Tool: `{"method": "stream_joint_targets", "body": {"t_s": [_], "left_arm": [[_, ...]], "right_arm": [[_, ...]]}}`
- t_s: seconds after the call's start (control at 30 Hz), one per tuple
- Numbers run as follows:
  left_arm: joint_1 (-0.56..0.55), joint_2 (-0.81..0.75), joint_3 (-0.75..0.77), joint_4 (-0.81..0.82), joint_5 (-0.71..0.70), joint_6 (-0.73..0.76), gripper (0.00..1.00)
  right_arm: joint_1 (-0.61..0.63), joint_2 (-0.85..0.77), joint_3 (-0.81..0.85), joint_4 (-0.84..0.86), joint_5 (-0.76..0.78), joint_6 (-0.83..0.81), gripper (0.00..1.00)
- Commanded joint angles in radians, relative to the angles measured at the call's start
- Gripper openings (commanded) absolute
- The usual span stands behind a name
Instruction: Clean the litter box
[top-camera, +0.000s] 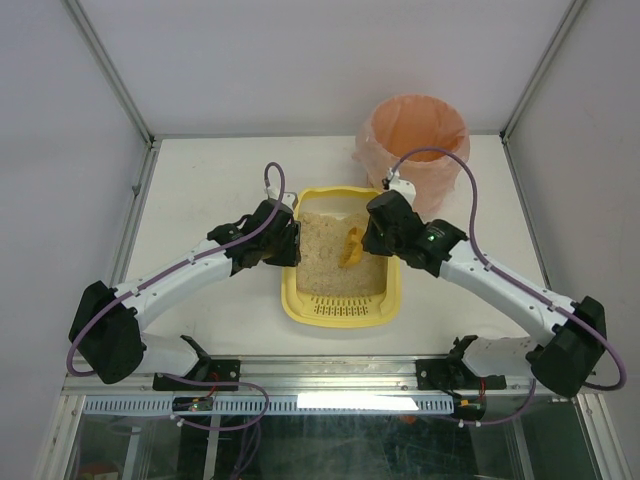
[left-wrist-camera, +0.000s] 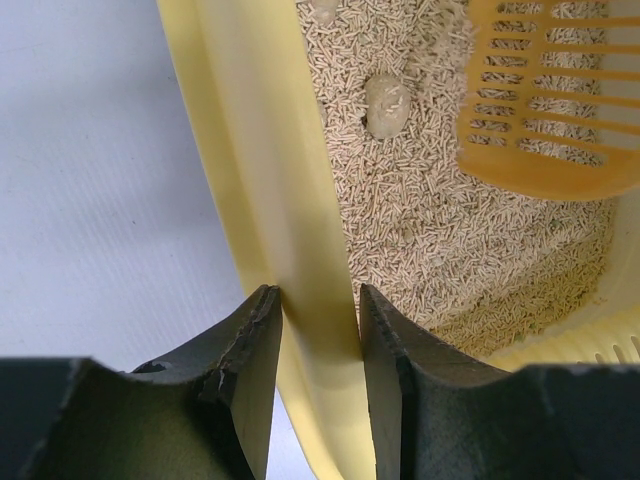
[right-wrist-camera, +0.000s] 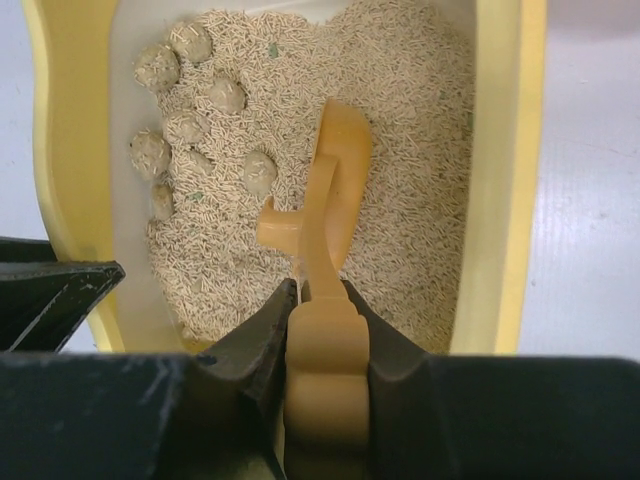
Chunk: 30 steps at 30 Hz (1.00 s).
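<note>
1. Overhead, from the top external view: the litter box (top-camera: 292, 296) sits mid-table (top-camera: 200, 190), with its long side running away from the arm bases. Its slotted grate (top-camera: 340, 308) is at the near end and beige litter (top-camera: 320, 255) fills the rest. A round bin (top-camera: 418, 135) lined with a pink-orange bag stands just past the box's far right corner; I cannot tell whether they touch. The left gripper (top-camera: 290, 243) is at the box's left rim. The right gripper (top-camera: 368, 240) hangs over the right side of the box, with the orange scoop (top-camera: 350, 248) above the litter at its tip. Neither grip can be read from up here.

2. Left wrist: the left gripper (left-wrist-camera: 315, 300) straddles the yellow side wall of the litter box (left-wrist-camera: 250, 150), one finger outside over the table (left-wrist-camera: 100, 150) and one inside, both pinching the rim. Pale clumps lie on the litter (left-wrist-camera: 450, 250). The slotted scoop (left-wrist-camera: 560, 100) is at upper right, its edge clear of the pellets.

3. Right wrist: the right gripper (right-wrist-camera: 320, 295) is closed on the scoop (right-wrist-camera: 335, 170), with the handle clamped between both fingers. The scoop stands edge-on and its far end hangs above the litter (right-wrist-camera: 400, 100). Several greyish clumps (right-wrist-camera: 160, 65) are grouped at the upper left, near the wall of the litter box (right-wrist-camera: 500, 150) and apart from the scoop.
</note>
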Motion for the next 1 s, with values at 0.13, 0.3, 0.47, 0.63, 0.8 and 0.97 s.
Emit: {"method": "stream_joint_targets", "body": {"t_s": [0.13, 0.3, 0.47, 0.63, 0.8, 0.97], "left_arm": [[-0.020, 0.009, -0.003, 0.095, 0.067, -0.024, 0.36], [-0.020, 0.010, -0.005, 0.095, 0.067, -0.024, 0.36], [-0.020, 0.009, -0.002, 0.095, 0.064, -0.024, 0.36], [-0.020, 0.002, -0.009, 0.095, 0.044, -0.023, 0.36], [-0.020, 0.006, -0.007, 0.094, 0.027, -0.024, 0.36], [-0.021, 0.007, -0.001, 0.094, 0.012, -0.025, 0.39]], "right_arm": [[-0.007, 0.060, -0.239, 0.423, -0.185, 0.078, 0.00], [-0.006, 0.080, -0.365, 0.699, -0.375, 0.130, 0.00], [-0.007, 0.034, -0.443, 0.827, -0.378, 0.170, 0.00], [-0.026, -0.103, -0.510, 0.849, -0.313, 0.171, 0.00], [-0.073, -0.245, -0.574, 0.864, -0.311, 0.209, 0.00], [-0.112, -0.337, -0.595, 0.834, -0.321, 0.231, 0.00]]}}
